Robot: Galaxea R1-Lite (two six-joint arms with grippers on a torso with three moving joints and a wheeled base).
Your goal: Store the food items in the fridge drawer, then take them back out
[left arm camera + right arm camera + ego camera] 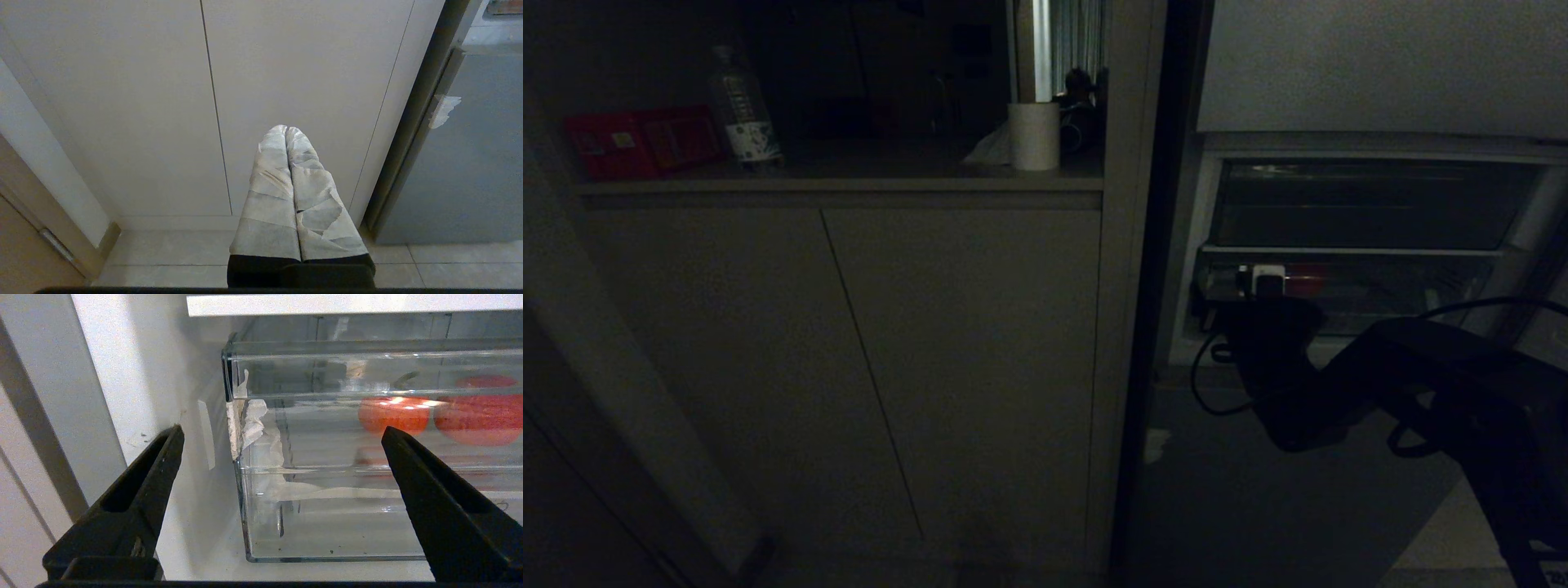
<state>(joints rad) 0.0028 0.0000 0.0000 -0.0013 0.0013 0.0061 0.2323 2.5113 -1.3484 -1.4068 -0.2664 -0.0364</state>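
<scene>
The kitchen is dim: pale grey cabinets (849, 343) fill the left, with a tabletop (849, 175) above carrying a water bottle (743, 106), a red box (641, 143) and a white paper roll (1035, 135). On the right stands the fridge (1380, 73) with its compartment open. My right tool (282, 435) sits at the near left corner of the fridge drawer (347, 514), fingers (135, 498) spread wide apart and holding nothing, not touching the clear plastic. The food items (394, 414), two red roundish things side by side, lie inside the drawer towards its far side, right of my tool. Crumpled white tape (253, 420) clings to the drawer's left corner. My left tool (287, 128) hangs parked before the cabinet doors, its taped fingers (269, 183) pressed together, empty.
</scene>
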